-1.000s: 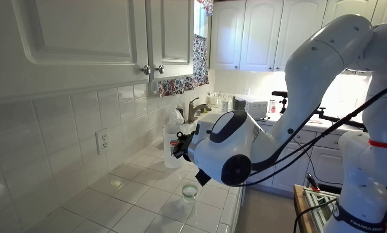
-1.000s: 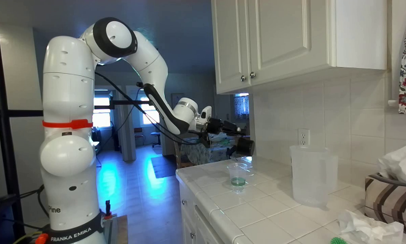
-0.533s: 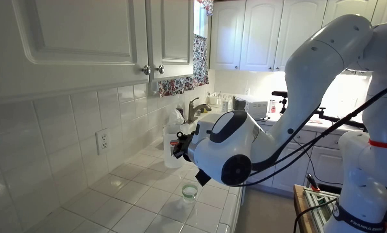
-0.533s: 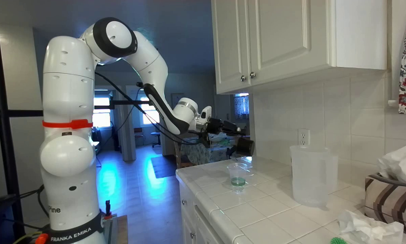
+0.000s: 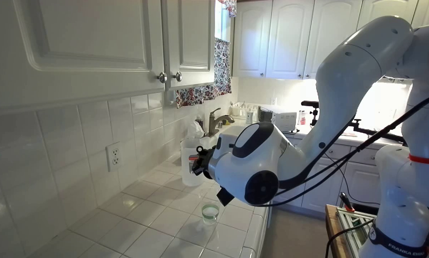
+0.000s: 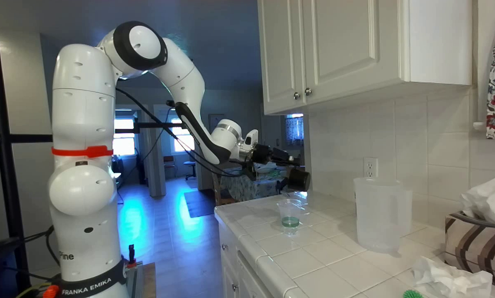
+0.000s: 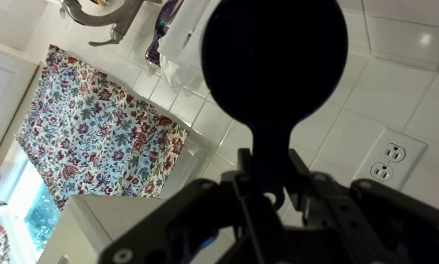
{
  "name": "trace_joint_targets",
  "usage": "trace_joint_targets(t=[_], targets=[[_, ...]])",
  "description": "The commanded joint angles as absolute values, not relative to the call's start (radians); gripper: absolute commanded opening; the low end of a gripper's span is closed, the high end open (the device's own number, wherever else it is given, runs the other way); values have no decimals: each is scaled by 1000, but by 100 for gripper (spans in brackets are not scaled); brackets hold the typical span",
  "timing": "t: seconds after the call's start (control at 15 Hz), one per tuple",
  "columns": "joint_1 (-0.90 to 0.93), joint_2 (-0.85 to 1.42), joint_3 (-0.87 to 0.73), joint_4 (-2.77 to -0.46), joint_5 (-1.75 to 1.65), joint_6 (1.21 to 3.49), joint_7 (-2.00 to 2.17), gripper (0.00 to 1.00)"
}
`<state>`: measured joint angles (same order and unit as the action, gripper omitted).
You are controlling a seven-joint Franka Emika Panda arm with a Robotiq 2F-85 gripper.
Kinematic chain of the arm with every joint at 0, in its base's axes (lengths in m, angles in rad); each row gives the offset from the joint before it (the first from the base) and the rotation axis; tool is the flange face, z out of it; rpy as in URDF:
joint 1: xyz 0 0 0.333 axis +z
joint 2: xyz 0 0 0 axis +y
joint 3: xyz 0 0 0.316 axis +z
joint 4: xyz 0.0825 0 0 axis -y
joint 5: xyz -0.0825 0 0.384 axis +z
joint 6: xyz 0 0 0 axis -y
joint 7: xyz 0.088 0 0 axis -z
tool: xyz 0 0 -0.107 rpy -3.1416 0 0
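My gripper (image 7: 270,157) is shut on the handle of a black round scoop, near the handle's holed end. The scoop's round head (image 7: 274,62) fills the upper middle of the wrist view. In both exterior views the scoop (image 6: 299,179) (image 5: 200,166) hangs below the fingertips, above the tiled counter. A clear plastic cup with a green band (image 6: 290,217) (image 5: 210,214) stands upright on the counter, below the scoop and apart from it. A translucent white pitcher (image 6: 377,215) (image 5: 190,175) stands farther along the counter. The inside of the scoop cannot be made out.
White wall cabinets (image 6: 342,49) hang over the counter (image 6: 326,265). A tissue box (image 6: 479,248), crumpled tissue (image 6: 452,277) and a green bristly object (image 6: 412,294) lie beyond the pitcher. A faucet (image 5: 218,122) and an outlet (image 7: 391,157) are at the tiled wall.
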<state>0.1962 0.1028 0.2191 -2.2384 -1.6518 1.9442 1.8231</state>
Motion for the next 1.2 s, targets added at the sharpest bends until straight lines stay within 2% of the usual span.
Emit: trace_joint_targets(t=[0.0, 0.33, 0.67, 0.73, 1.13], targets=[[150, 22, 179, -2278, -1538, 1992, 1850, 6], [62, -152, 69, -2423, -1401, 2043, 1886, 6], [23, -218, 8, -2443, -1250, 2019, 1951, 6], [26, -175, 18, -2412, -1297, 2015, 1903, 23], [21, -196, 11, -2422, -1264, 2015, 1930, 23]])
